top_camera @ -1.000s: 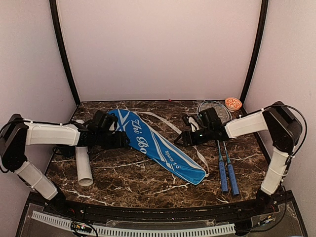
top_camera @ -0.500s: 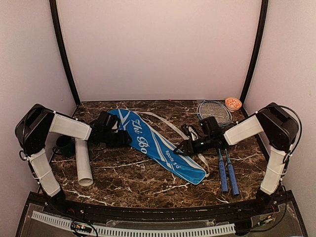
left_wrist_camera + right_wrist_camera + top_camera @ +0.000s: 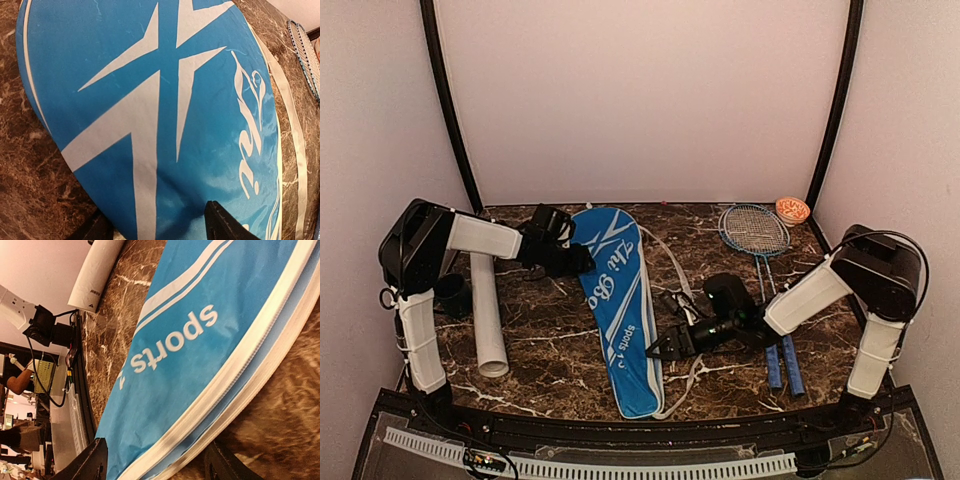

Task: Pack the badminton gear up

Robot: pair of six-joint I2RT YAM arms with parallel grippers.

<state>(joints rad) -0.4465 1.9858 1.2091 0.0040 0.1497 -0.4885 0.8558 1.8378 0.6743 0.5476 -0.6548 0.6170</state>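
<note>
While both pairs of jaws stood apart, the left gripper point(image 3: 572, 260) straddling the wide end and the right gripper point(image 3: 665, 345) the zipped edge of the flat blue fabric racket cover with white lettering point(image 3: 618, 310), neither visibly pinched it. The limp fabric could slip free or buckle if either arm pulled, and the loose white strap point(image 3: 670, 268) might snag the right fingers. The cover lay lettering-up at centre frame on the brown marble table point(image 3: 550, 345), long axis running almost top to bottom, rounded head at upper centre, narrow end pointing toward the lower edge.
</note>
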